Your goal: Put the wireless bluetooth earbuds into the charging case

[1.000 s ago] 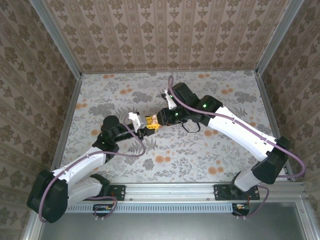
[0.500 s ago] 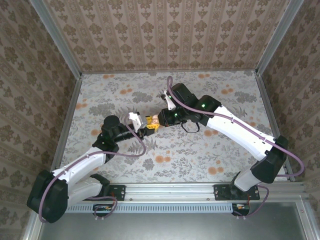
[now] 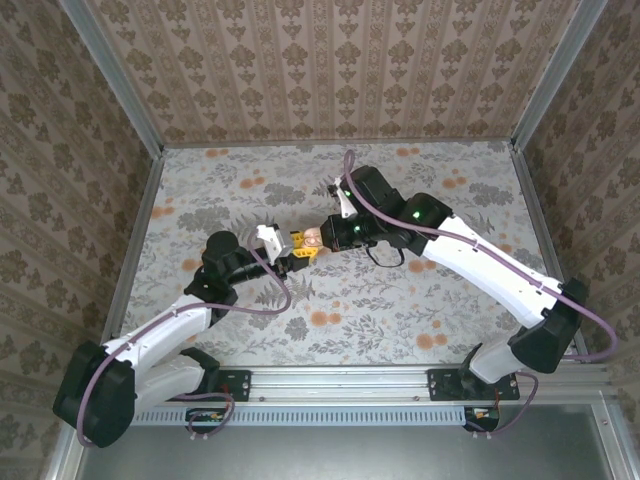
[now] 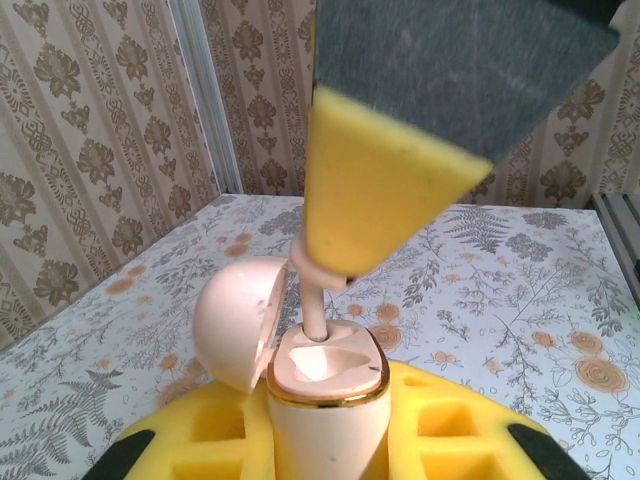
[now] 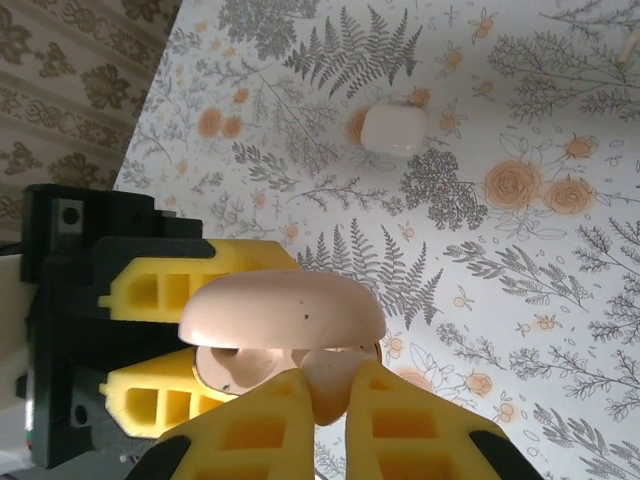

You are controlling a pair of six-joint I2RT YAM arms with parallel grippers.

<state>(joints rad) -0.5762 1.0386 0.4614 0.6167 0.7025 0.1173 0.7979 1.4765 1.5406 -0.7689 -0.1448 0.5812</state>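
My left gripper (image 4: 325, 435) is shut on a cream charging case (image 4: 325, 395) with a gold rim, held upright with its lid (image 4: 235, 320) swung open to the left. My right gripper (image 5: 330, 385) is shut on a cream earbud (image 5: 328, 388) directly over the case. In the left wrist view the earbud's stem (image 4: 314, 310) reaches down into the case's rear socket, while the front socket lies bare. From above, both grippers meet at the case (image 3: 313, 240) in the middle of the table.
A small white rounded box (image 5: 393, 130) lies on the flowered tabletop (image 5: 520, 260) beyond the case. A tiny white piece (image 5: 625, 45) shows at the top right edge. Patterned walls and metal rails (image 3: 135, 250) enclose the table.
The right gripper's fingers have closed in on the earbud. Its arm has shifted slightly to the right while the fingertips stay at the case. The left arm has not moved.
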